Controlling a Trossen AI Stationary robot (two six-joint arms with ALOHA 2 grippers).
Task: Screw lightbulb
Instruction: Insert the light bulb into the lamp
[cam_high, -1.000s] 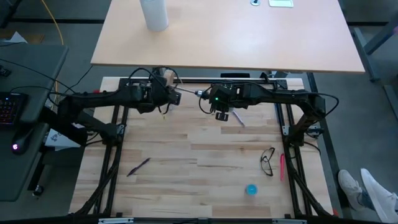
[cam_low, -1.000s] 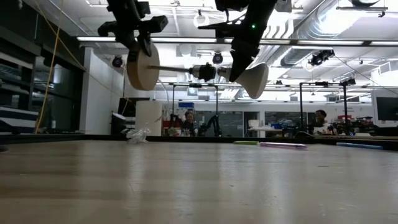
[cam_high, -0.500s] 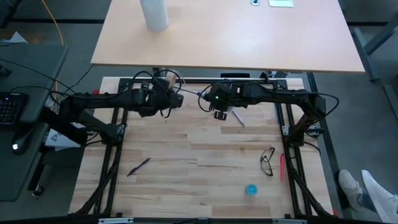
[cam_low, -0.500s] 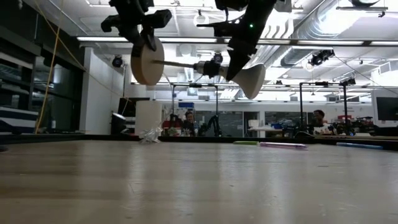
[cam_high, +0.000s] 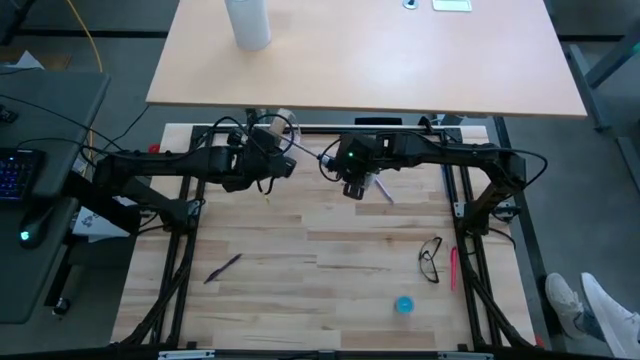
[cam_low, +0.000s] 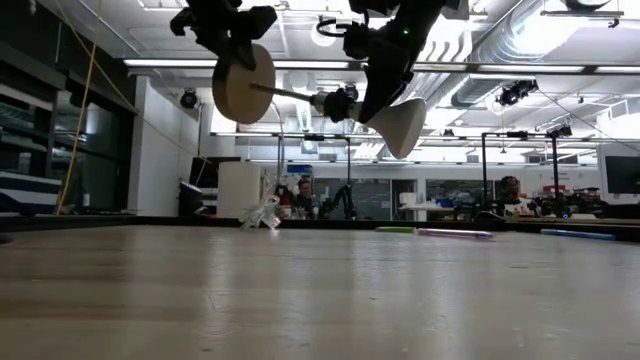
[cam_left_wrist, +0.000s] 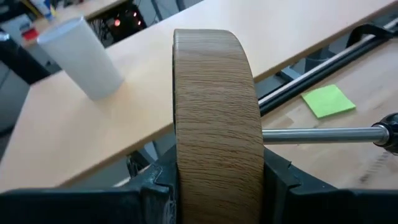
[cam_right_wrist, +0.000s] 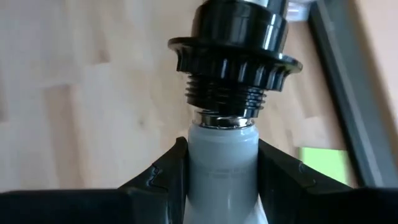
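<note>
Both arms are raised above the far part of the wooden table (cam_high: 330, 255); the left gripper (cam_left_wrist: 217, 186) has its fingers clamped on the edge of a round wooden disc (cam_left_wrist: 214, 118), one finger on each flat face; the disc stands on edge, well clear of the table surface in the low view (cam_low: 243, 83); a thin metal rod (cam_left_wrist: 317, 133) runs from the disc's face to the right, ending in a black threaded socket (cam_right_wrist: 235, 53).

The right gripper (cam_right_wrist: 221, 171) has its fingers closed on the pale neck of the lightbulb (cam_right_wrist: 221, 165); the bulb's metal screw base sits at the mouth of the socket, with a narrow band of thread visible; in the low view the lightbulb (cam_low: 400, 125) hangs in the air to the right of the disc, globe end pointing down and right.

Farther back, a tall white cylinder (cam_high: 247, 22) stands on a separate pale desk (cam_high: 400, 60); a green sticky note (cam_left_wrist: 328, 101) lies near the table's far rail; glasses (cam_high: 430, 259), a pink pen (cam_high: 453, 268) and a small blue object (cam_high: 403, 304) lie on the near right.
</note>
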